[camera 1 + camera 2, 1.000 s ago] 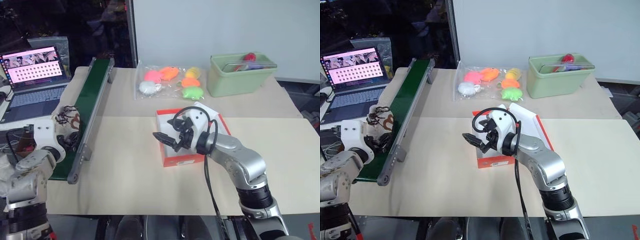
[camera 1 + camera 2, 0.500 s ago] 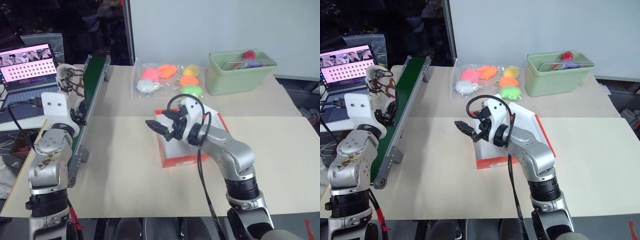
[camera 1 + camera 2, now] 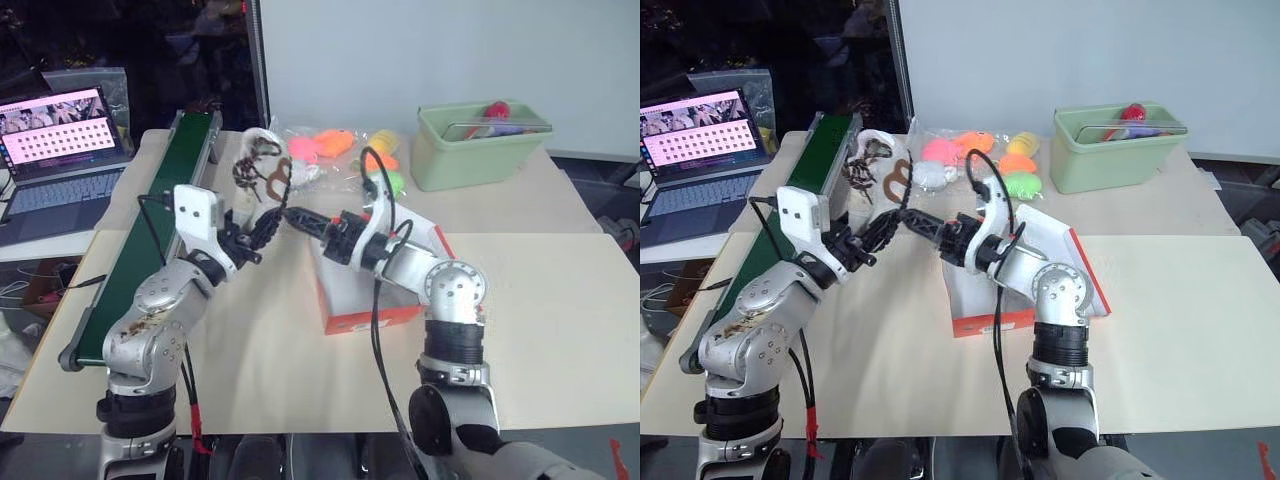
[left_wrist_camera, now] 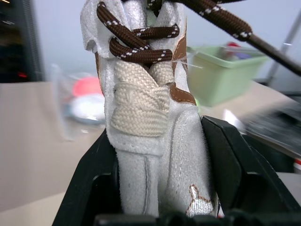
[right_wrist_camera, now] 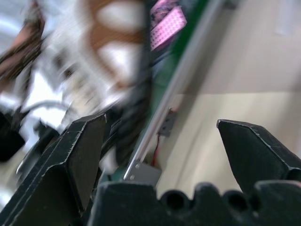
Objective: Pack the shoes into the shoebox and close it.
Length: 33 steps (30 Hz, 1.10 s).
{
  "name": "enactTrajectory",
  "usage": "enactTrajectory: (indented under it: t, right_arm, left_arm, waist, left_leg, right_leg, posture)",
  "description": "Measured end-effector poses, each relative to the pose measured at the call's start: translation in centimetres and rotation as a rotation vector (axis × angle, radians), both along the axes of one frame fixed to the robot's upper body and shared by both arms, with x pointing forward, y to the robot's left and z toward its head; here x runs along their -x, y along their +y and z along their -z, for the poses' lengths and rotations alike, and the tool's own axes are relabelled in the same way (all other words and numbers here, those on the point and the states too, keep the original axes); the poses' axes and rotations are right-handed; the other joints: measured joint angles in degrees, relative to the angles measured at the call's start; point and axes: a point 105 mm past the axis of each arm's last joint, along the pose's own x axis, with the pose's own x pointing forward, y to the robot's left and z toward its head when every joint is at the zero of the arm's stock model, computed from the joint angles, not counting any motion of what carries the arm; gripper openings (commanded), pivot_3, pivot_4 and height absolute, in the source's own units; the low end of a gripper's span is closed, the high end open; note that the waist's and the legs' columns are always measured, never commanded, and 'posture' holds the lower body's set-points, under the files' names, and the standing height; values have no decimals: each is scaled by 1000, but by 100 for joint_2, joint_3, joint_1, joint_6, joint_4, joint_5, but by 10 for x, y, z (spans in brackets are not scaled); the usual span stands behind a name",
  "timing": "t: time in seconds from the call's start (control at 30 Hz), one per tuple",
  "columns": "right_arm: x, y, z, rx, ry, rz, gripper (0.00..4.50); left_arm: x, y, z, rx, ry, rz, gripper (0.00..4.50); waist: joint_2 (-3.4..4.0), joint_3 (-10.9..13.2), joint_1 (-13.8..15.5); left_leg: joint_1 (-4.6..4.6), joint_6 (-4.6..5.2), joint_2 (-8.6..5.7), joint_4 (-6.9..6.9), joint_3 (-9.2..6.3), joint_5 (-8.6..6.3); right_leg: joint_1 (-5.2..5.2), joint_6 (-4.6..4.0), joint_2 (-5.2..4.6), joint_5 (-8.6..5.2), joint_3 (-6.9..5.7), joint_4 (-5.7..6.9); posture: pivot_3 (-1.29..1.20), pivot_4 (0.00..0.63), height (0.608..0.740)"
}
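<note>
My left gripper point(image 3: 262, 218) is shut on a cream sneaker with dark brown laces point(image 3: 258, 168) and holds it upright above the table, left of the shoebox. In the left wrist view the shoe point(image 4: 150, 117) is clamped between both black fingers point(image 4: 94, 174). My right gripper point(image 3: 300, 220) stands open and points left. Its fingertips sit close beside the left gripper, just below the shoe. The orange-red shoebox point(image 3: 370, 318) stands on the table at centre, and my right arm hides much of it. Through the open right gripper point(image 5: 169, 141) the shoe is a blur.
A long green conveyor point(image 3: 150, 250) runs along the table's left side, with a laptop point(image 3: 60, 130) beyond it. A clear bag of bright plush toys point(image 3: 330, 150) and a pale green bin point(image 3: 480, 145) stand at the back. Bare tabletop point(image 3: 540, 320) lies right of the box.
My left arm swung the shoe right and up, from over the conveyor to beside the box. My right gripper rolled and reached left to meet it, still open.
</note>
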Motion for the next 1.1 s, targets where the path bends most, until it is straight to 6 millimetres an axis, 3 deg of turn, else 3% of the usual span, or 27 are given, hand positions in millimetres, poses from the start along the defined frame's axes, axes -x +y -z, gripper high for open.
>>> enactTrajectory:
  t: [0.13,0.57,0.6,0.97,1.1]
  right_arm:
    - [-4,-3,-2,-59,60,6,4500]
    - [-8,10,-15,-61,50,-5,4500]
    - [-8,11,-15,-61,49,-5,3956]
    - [-5,19,-22,-72,22,-18,469]
    - [-5,20,-24,-75,21,-16,314]
  left_arm:
    - [4,-14,3,-8,10,72,2220]
    - [3,-14,-4,-16,-8,77,2220]
    - [2,-14,-4,-15,-6,76,2206]
    - [0,-12,-1,-18,13,69,2206]
    - [1,-11,-2,-33,2,64,2206]
  waist:
    - [0,0,-39]
    - [1,0,-36]
    - [1,0,-35]
    - [1,1,-34]
    - [1,1,-35]
  left_leg:
    - [2,0,0,0,-1,0]
    - [-1,0,0,0,-8,0]
    - [-1,0,1,0,-8,0]
    - [-1,0,1,0,-9,0]
    - [-1,0,1,-1,-9,0]
  right_leg:
    - [0,0,1,0,1,1]
    - [2,0,3,0,1,-2]
    - [2,0,4,0,0,-2]
    - [1,0,4,0,0,-2]
    - [1,0,4,0,0,-2]
  posture:
    - [0,150,729]
    - [0,150,729]
    - [0,150,729]
    - [0,150,729]
    - [0,150,729]
